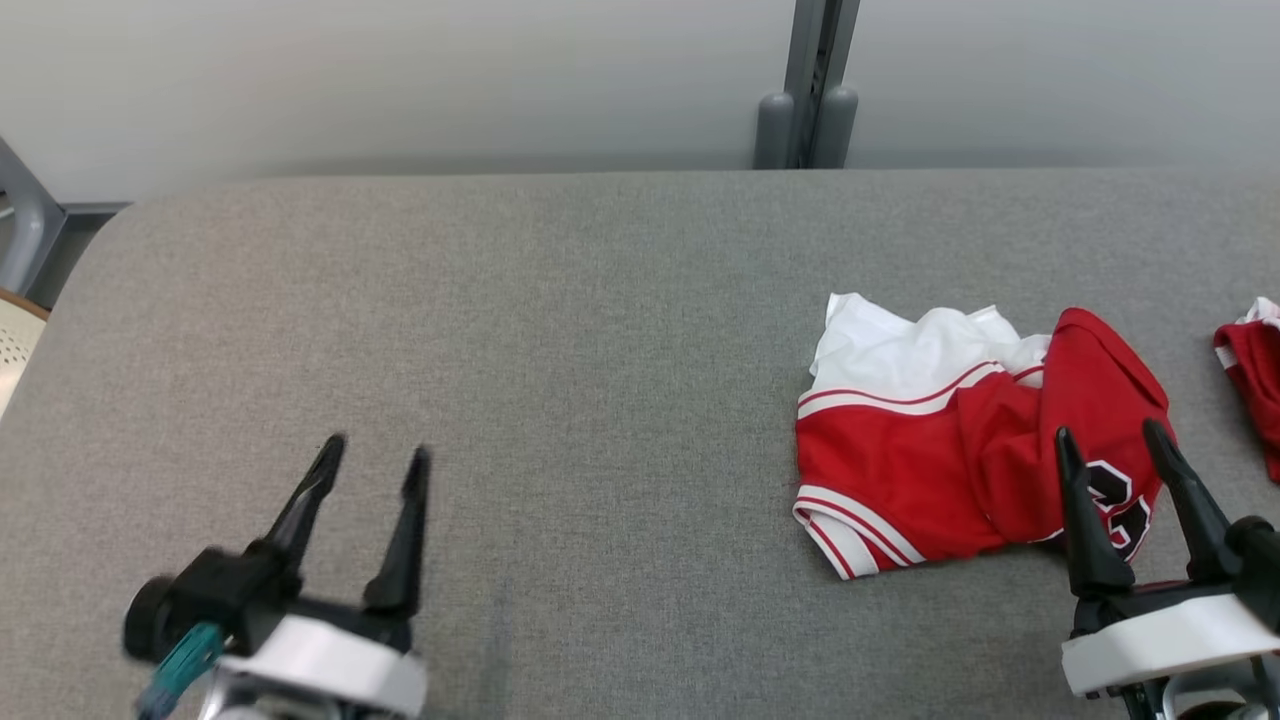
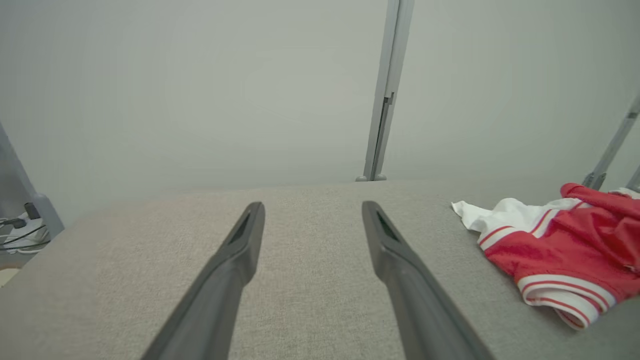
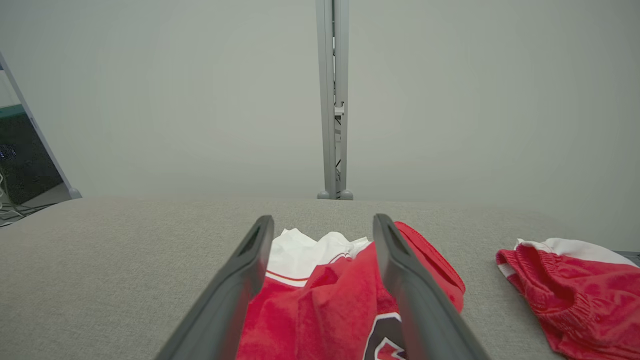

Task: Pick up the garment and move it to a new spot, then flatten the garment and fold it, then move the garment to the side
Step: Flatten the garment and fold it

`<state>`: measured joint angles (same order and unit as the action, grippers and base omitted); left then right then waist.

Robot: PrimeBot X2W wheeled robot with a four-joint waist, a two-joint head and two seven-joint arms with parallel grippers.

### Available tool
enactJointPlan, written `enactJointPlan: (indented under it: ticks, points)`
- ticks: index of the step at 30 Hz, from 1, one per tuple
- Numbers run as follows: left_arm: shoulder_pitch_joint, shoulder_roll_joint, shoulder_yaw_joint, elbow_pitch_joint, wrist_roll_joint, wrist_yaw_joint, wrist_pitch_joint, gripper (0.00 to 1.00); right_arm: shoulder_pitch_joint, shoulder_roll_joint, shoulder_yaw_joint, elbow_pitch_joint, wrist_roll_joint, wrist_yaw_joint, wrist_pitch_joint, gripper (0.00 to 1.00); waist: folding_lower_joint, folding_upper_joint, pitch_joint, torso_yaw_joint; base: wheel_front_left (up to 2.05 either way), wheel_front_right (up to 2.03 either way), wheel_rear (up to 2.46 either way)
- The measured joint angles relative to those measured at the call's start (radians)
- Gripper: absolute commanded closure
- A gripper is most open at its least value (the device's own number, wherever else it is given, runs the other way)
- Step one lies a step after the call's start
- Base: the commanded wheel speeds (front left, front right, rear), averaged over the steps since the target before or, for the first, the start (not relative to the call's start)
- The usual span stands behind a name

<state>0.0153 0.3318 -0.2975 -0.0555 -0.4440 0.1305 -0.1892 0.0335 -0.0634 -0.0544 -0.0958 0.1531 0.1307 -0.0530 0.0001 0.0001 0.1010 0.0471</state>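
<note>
On the right half of the grey fabric-covered tabletop [image 1: 500, 330] lies the task's thing, a crumpled red and white sports jersey [image 1: 930, 470]. It is bunched up, with its white part toward the far edge and a black number on the near fold. Our right claw [image 1: 1109, 432] hangs over the jersey's near right part, both dark fingers spread wide and holding nothing; in the right wrist view they frame the red cloth. Our left claw [image 1: 378, 448] is well apart over bare tabletop on the left, also spread wide and empty.

We judge the first step to be in hand: the pick-up is not yet made, since the jersey lies ungripped. The next move calls for bringing the left claw across and down onto the jersey's left edge, closing on cloth alone, then carrying it toward the open middle, where there is room to flatten it. The right claw would stay open meanwhile.

A second red and white garment [image 1: 1250, 370] lies near the right edge, apart from the jersey; we should not catch it. A grey metal post [image 1: 810, 90] stands behind the far edge, out of the way.
</note>
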Motion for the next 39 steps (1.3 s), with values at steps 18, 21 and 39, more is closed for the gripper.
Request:
enactJointPlan:
  ticks: [18, 21, 39]
  points:
    - [-0.492, -0.238, -0.312, 0.373, -0.017, -0.227, 0.186, 0.0, -0.111, 0.008, 0.03, -0.02, 0.016, 0.0, -0.019, 0.0, -0.0001, 0.0, 0.177, -0.109, 0.0, 0.0, 0.0]
    - [-0.533, -0.254, -0.357, 0.453, -0.032, -0.243, 0.214, 0.0, -0.125, 0.01, 0.038, -0.013, 0.016, 0.0, -0.03, 0.0, 0.0, 0.0, 0.208, -0.136, 0.0, 0.0, 0.0]
    - [-0.672, -0.268, -0.53, 0.696, -0.156, -0.249, 0.175, 1.0, -0.148, 0.013, 0.023, 0.046, 0.051, 0.0, -0.072, 0.0, 0.0, 0.0, 0.269, -0.209, 0.0, 0.0, 0.0]
